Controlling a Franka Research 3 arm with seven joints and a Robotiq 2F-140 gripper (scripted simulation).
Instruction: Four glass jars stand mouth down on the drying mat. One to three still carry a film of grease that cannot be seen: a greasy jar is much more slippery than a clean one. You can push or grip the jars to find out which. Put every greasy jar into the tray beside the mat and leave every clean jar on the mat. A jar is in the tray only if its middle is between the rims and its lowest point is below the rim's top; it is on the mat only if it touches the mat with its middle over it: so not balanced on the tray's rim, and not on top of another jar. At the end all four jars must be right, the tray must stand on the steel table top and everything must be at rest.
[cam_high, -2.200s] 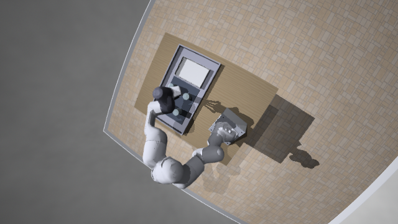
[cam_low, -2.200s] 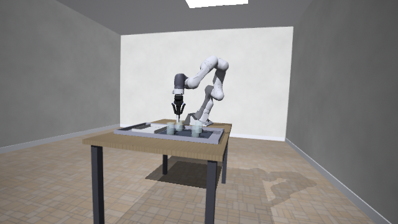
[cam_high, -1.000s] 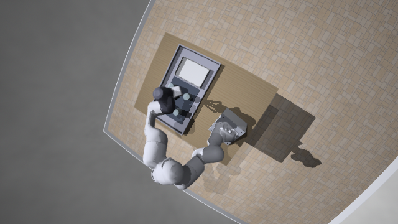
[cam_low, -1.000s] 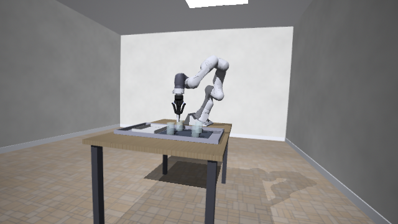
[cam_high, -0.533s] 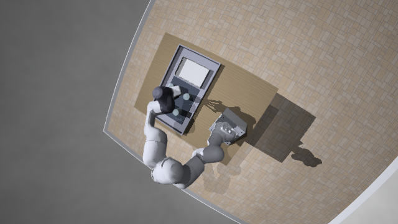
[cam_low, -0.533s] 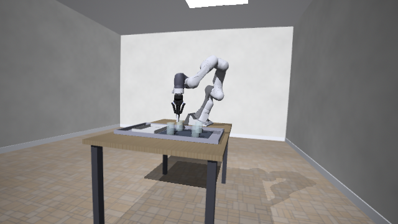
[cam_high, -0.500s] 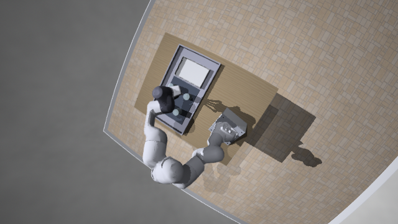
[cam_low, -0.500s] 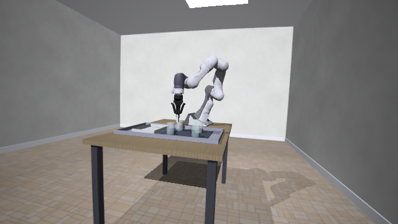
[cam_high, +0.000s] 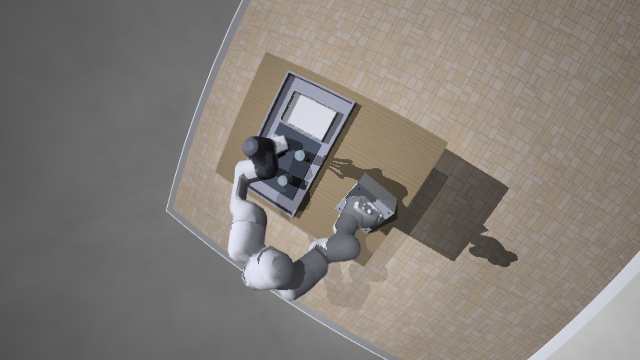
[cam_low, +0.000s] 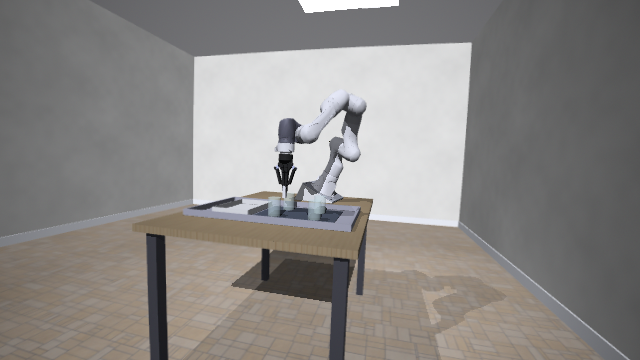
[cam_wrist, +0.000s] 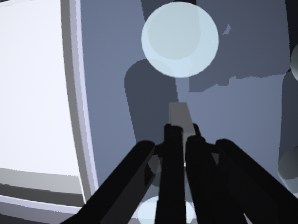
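My gripper (cam_wrist: 177, 115) (cam_low: 285, 192) is shut with nothing between its fingers. It points down over the dark drying mat (cam_wrist: 253, 116) (cam_low: 300, 214) (cam_high: 316, 150), its tips just short of a pale glass jar (cam_wrist: 180, 39) (cam_low: 289, 202) standing mouth down. A second jar (cam_wrist: 148, 213) shows partly under the fingers. A third jar (cam_wrist: 294, 63) is cut off at the right edge of the wrist view. From above I see two jars (cam_high: 299, 155) (cam_high: 282, 180) beside the wrist; the others are hidden by the arm. The white tray (cam_wrist: 33, 83) (cam_high: 312, 117) (cam_low: 227, 204) lies beside the mat.
Mat and tray rest on a grey steel top (cam_high: 345, 107) (cam_low: 345, 222) set on a wooden table (cam_high: 390, 145) (cam_low: 250, 235). The arm's base (cam_high: 367, 202) stands at the table's edge, and the arm (cam_high: 245, 225) curves out past the table's side.
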